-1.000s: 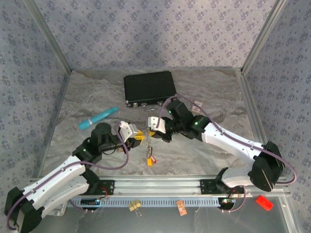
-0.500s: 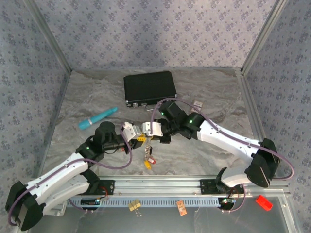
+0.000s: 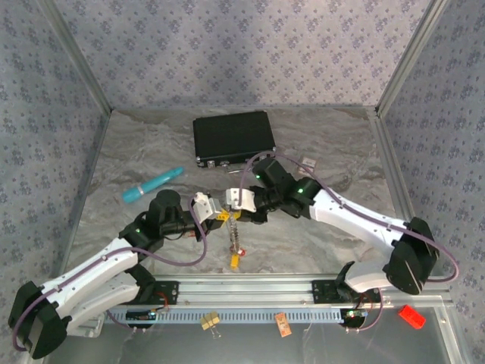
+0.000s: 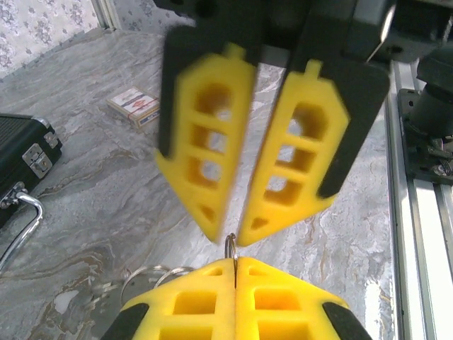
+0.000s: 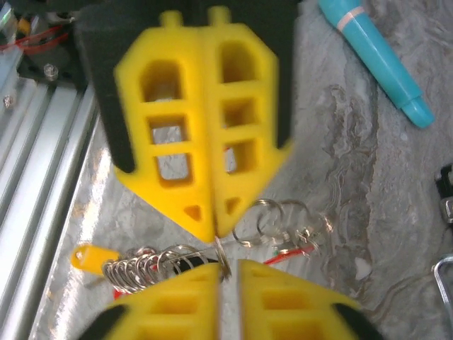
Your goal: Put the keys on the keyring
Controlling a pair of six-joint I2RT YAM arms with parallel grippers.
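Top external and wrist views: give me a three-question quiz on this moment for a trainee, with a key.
1. True or false: the left gripper is shut on a thin metal ring.
2. Which thing lies on the table beside the left arm? A. a teal pen B. a mug C. a sponge
3. Fill in: the key tag at the end of the chain farthest from the left gripper is coloured ____.
Key: 1 true; 2 A; 3 yellow.
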